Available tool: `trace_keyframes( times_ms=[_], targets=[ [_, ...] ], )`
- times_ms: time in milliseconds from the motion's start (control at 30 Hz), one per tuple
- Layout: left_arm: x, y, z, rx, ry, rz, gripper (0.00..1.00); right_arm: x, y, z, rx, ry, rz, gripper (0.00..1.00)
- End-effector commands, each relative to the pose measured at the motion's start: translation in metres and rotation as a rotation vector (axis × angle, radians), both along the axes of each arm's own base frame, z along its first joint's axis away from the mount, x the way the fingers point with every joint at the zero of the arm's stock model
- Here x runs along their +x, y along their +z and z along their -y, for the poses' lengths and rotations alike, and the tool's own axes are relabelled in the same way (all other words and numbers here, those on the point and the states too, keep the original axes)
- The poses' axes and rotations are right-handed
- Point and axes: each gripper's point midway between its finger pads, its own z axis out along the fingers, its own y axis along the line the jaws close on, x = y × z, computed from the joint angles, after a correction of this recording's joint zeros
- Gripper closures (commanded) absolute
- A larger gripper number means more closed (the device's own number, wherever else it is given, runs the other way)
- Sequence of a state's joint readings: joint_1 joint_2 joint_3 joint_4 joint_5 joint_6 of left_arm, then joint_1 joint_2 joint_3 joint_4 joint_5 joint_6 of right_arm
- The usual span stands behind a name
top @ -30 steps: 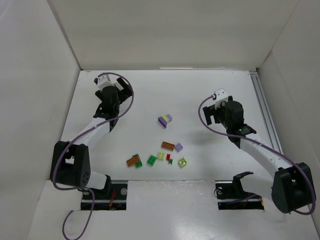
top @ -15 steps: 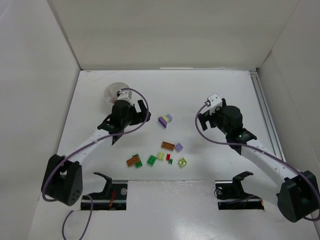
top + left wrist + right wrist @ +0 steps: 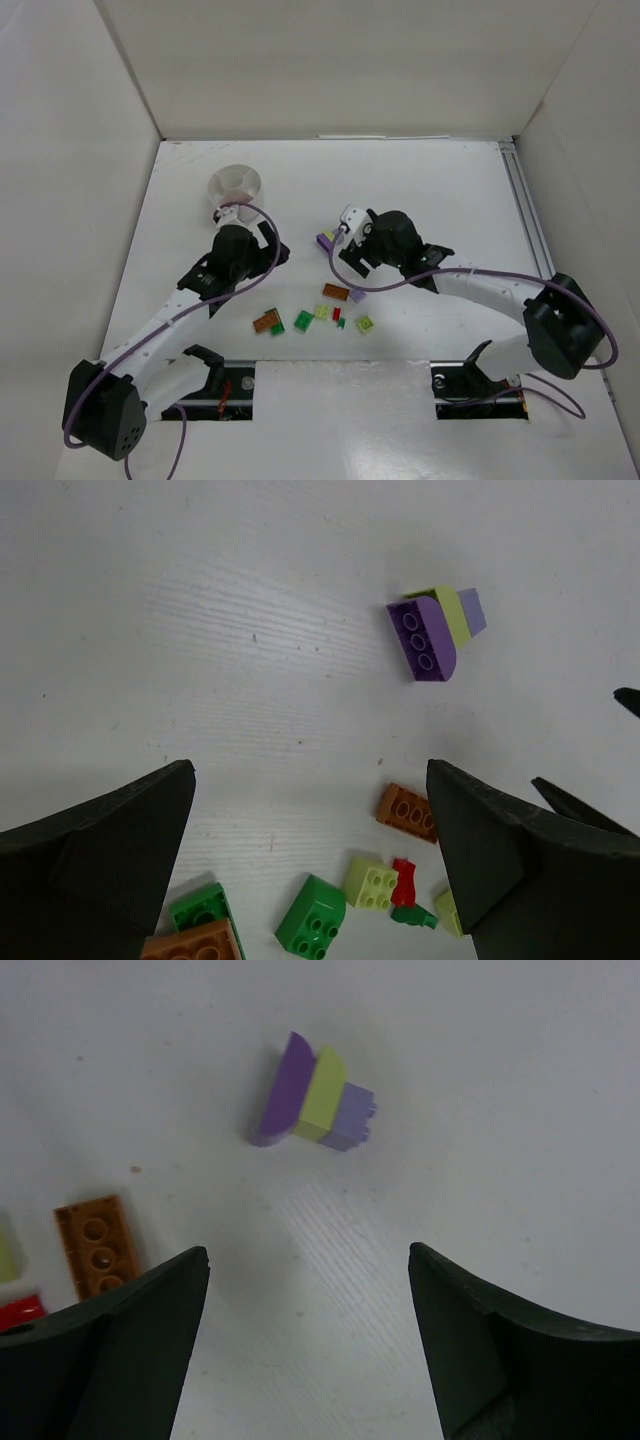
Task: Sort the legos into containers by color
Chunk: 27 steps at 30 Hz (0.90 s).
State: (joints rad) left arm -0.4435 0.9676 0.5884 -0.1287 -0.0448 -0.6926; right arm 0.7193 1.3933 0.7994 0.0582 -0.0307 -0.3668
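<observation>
The legos lie loose on the white table. A purple, yellow-green and lilac stack (image 3: 326, 240) lies apart from a cluster holding an orange brick (image 3: 334, 292), a lilac brick (image 3: 357, 297), a green brick (image 3: 303, 321) and an orange-on-green pair (image 3: 267, 322). The round white dish (image 3: 235, 183) stands at the back left. My left gripper (image 3: 275, 250) is open and empty, left of the stack (image 3: 435, 630) and above the cluster (image 3: 312, 917). My right gripper (image 3: 345, 255) is open and empty, just short of the stack (image 3: 315, 1095), with the orange brick (image 3: 95, 1245) to its left.
A yellow-green brick (image 3: 370, 883) and a small red piece (image 3: 403, 880) lie side by side in the cluster. White walls close in the table at the left, back and right. A metal rail (image 3: 530, 230) runs along the right edge.
Both arms have swung in towards the middle. The left gripper left the dish and came down towards the cluster. The right gripper moved left to the stack.
</observation>
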Motion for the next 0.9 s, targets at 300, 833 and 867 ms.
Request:
trace_keyframes(
  times_ms=[300,833,867],
  targets=[
    [-0.008,0.006,-0.017,-0.022,0.111,0.021,0.00,-0.120,-0.033,-0.083,-0.121,0.389,-0.199,0.32],
    [-0.008,0.005,-0.022,-0.010,0.120,0.036,0.00,-0.139,-0.089,-0.072,-0.298,0.307,-0.293,0.39],
    [-0.008,0.005,-0.022,-0.010,0.120,0.036,0.00,-0.136,-0.089,-0.071,-0.305,0.294,-0.283,0.41]
  ],
)
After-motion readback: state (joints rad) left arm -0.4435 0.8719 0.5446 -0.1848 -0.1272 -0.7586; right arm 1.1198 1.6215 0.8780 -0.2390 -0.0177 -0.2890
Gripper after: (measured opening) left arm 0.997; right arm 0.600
